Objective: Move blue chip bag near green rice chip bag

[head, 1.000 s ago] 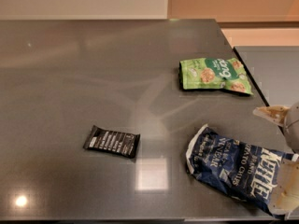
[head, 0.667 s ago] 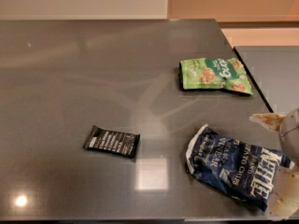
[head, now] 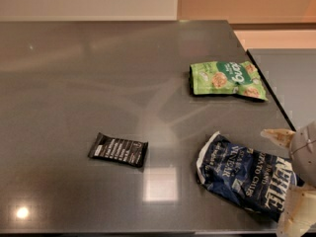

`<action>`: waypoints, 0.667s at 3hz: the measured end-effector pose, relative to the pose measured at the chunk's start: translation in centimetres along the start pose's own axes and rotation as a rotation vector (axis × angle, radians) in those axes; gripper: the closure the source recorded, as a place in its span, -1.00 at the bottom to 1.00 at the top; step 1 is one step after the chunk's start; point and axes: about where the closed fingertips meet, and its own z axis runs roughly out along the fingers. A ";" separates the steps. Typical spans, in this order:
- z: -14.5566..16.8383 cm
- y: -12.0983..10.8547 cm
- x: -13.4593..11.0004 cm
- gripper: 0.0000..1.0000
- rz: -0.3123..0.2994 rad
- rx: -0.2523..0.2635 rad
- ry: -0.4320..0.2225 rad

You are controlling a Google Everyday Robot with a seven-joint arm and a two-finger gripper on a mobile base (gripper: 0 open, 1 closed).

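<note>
The blue chip bag [head: 242,179] is seen lying flat at the near right corner of the desk [head: 98,83], well apart from the green rice chip bag [head: 227,78] farther back. The hand [head: 275,181] is held wide astride its right end, seemingly so it can be gripped.

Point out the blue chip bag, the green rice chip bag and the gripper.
blue chip bag [head: 237,174], camera view, middle of its printed face.
green rice chip bag [head: 227,78], camera view, centre of its front.
gripper [head: 274,180], camera view, at the right edge, midway between fingertips.
</note>
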 end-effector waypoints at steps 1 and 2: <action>0.6 0.1 0.1 -1.00 0.008 -0.006 0.007; 1.1 0.0 0.2 -0.65 0.021 -0.012 0.021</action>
